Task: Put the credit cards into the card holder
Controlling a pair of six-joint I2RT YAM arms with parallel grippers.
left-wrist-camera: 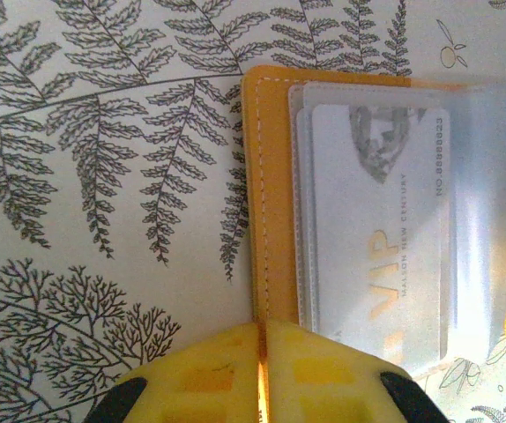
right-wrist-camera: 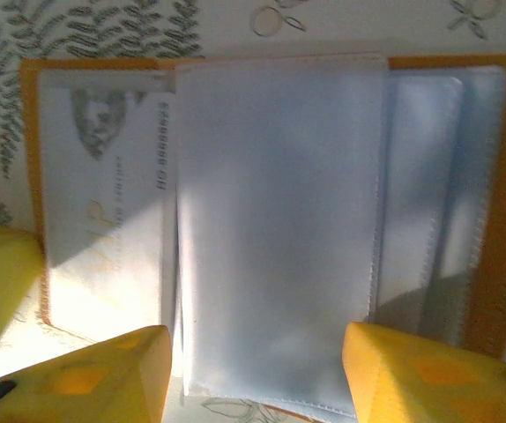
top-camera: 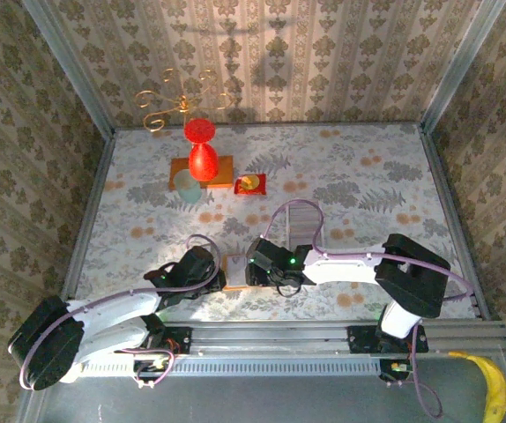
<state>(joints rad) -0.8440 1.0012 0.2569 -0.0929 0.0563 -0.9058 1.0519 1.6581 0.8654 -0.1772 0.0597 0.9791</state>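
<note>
The card holder (top-camera: 234,270) lies open and flat on the fern-patterned table (top-camera: 368,194), and everything else is placed from it. It sits between the 2 grippers: the left gripper (top-camera: 219,275) is touching its left edge and the right gripper (top-camera: 253,270) is at its right side. In the left wrist view the left gripper (left-wrist-camera: 262,374) has its 2 yellow fingers pressed together right at the holder's stitched orange edge (left-wrist-camera: 266,194); a thin orange line shows in the seam between them, but whether they pinch the cover or only rest on it I cannot tell. Inside the holder, on its left page, a pale VIP card (left-wrist-camera: 381,229) sits in a clear pocket. In the right wrist view the right gripper (right-wrist-camera: 257,370) has its jaws well apart, 1 finger on each side of the lower edge of a clear sleeve (right-wrist-camera: 279,229) that lies over the middle of the holder; it has hold of nothing that I can see. The same VIP card (right-wrist-camera: 103,220) shows to the left of that sleeve. Well beyond the holder, toward the back wall, a red vase (top-camera: 202,152) stands on an orange mat (top-camera: 222,167), with a small red tray (top-camera: 251,183) just beside it. A banana (top-camera: 493,389) lies off the table, far to the holder's right and nearer the camera
</note>
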